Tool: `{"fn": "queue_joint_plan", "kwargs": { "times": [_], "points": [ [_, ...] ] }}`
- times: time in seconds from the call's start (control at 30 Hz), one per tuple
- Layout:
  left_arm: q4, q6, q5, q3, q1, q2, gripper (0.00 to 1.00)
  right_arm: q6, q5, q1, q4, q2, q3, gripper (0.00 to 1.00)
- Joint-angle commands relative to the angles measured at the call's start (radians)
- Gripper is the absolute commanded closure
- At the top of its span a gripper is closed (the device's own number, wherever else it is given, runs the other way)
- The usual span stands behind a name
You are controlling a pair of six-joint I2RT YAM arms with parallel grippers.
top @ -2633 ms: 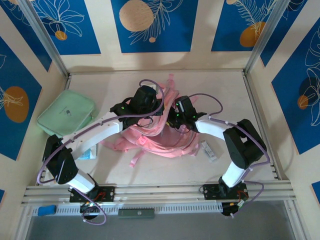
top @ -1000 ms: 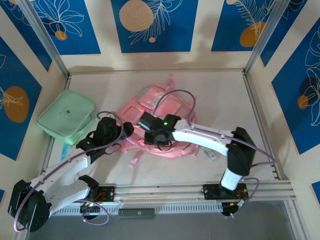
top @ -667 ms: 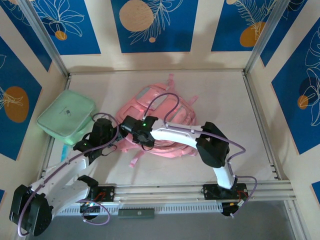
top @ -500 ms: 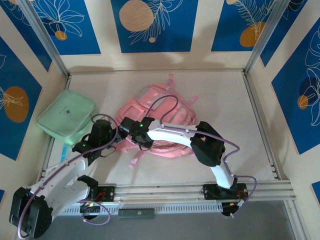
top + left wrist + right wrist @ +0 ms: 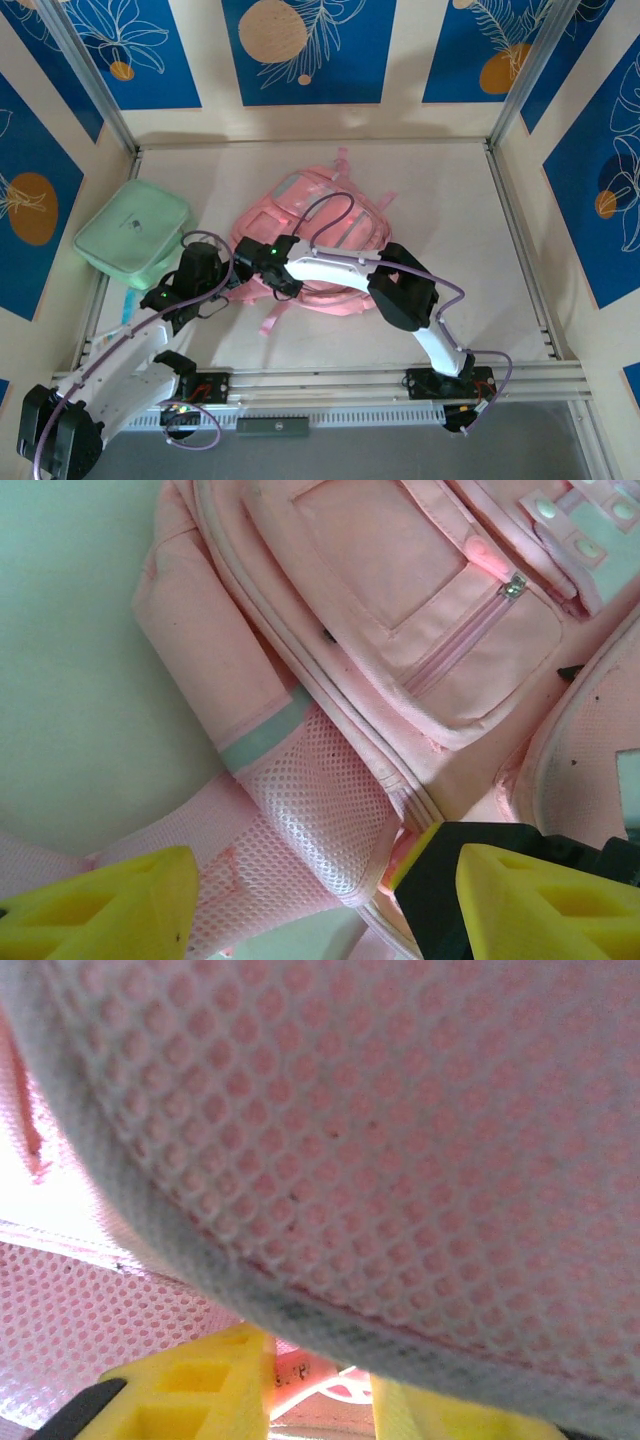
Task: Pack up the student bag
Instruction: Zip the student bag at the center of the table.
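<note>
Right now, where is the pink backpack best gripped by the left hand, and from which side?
Probably the mesh side pocket, coming from the backpack's left side: it bulges loosely between the open left hand's fingers, so it should pinch easily.

One pink student bag (image 5: 330,215) is here. Left of it sits one mint-green case (image 5: 135,237). Two grippers are at the bag's near left corner: the left gripper (image 5: 320,910) and the right gripper (image 5: 320,1405), each with two yellow fingers (image 5: 100,905). On the bag, the left wrist view gives one mesh pocket (image 5: 320,810) and one zip (image 5: 460,640).
</note>
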Motion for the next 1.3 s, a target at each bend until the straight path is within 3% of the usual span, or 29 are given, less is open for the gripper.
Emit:
{"fn": "queue_joint_plan", "kwargs": {
  "times": [0.0, 0.17, 0.47, 0.67, 0.83, 1.07, 1.27],
  "points": [
    [-0.017, 0.013, 0.023, -0.014, 0.011, -0.018, 0.31, 0.024, 0.039, -0.01, -0.005, 0.03, 0.014, 0.77],
    [0.007, 0.0, 0.039, -0.022, 0.011, -0.013, 0.3, -0.002, 0.064, -0.007, 0.025, -0.016, -0.015, 0.84],
    [-0.003, -0.01, 0.048, -0.023, 0.011, -0.019, 0.29, -0.052, -0.02, -0.004, 0.007, -0.07, -0.079, 0.93],
    [0.056, -0.045, 0.09, -0.047, 0.011, 0.022, 0.31, -0.18, -0.049, -0.013, 0.041, -0.091, -0.09, 0.98],
    [0.326, -0.173, 0.175, -0.14, 0.007, 0.11, 0.42, -0.295, -0.056, -0.006, 0.058, -0.13, -0.082, 0.99],
    [0.541, -0.222, 0.241, -0.122, -0.01, 0.341, 0.43, -0.395, -0.111, -0.008, 0.049, -0.137, -0.067, 1.0],
    [0.628, -0.256, 0.194, -0.088, -0.02, 0.486, 0.42, -0.449, -0.124, -0.007, 0.031, -0.154, -0.082, 1.0]
  ]
}}
